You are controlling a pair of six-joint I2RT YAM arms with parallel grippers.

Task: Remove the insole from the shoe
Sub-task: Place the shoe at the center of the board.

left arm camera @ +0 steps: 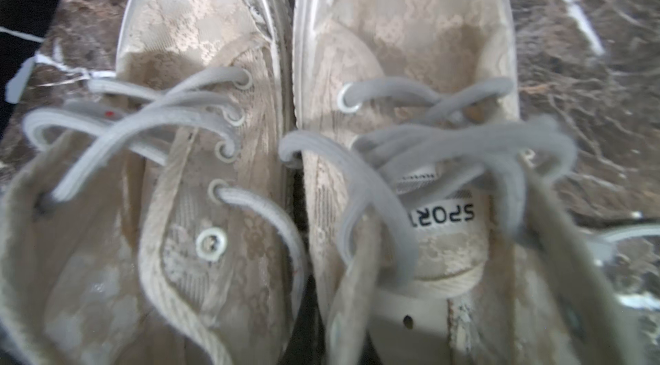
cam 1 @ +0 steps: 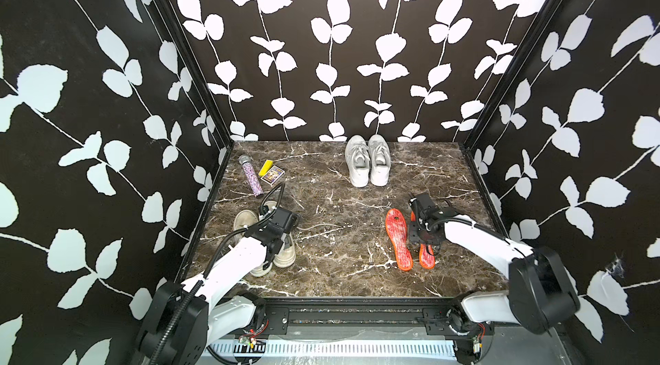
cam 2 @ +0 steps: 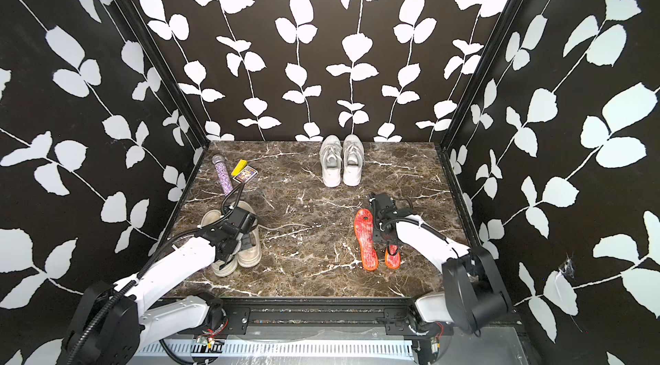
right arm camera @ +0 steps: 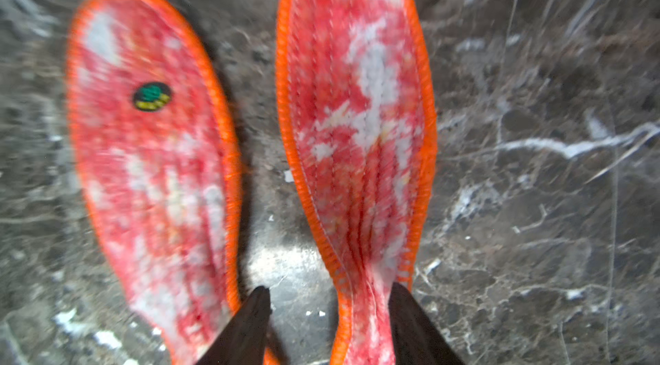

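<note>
**Figure.** Bimanual cell, seen from above and from both wrists. Two orange-edged red insoles lie flat and side by side on the marble tabletop (cam 1: pixel 339 238), well apart from every shoe. The first insole (cam 1: pixel 398 238) is fully exposed; the second insole (right arm camera: pixel 357 113) lies partly under the right end effector (right arm camera: pixel 328 288). In the right wrist view that end effector's jaws stand apart astride the second insole's narrow middle, which is gathered into lengthwise creases. One finger sits against the insole's edge and bare tabletop shows between the insole and the other finger, so nothing is clamped. The left end effector (cam 1: pixel 280 243), jaws wide open, hangs low over the pair of beige lace shoes (left arm camera: pixel 410 59), probably to steady them during extraction; whether it touches them is hidden. White sneakers (cam 1: pixel 368 159), a glitter microphone (cam 1: pixel 251 175) and a small card box (cam 1: pixel 273 174) stand at the rear, clear of the work. Judged from this layout, removal is essentially complete for the beige shoes only, and the white sneakers are still untouched
</note>
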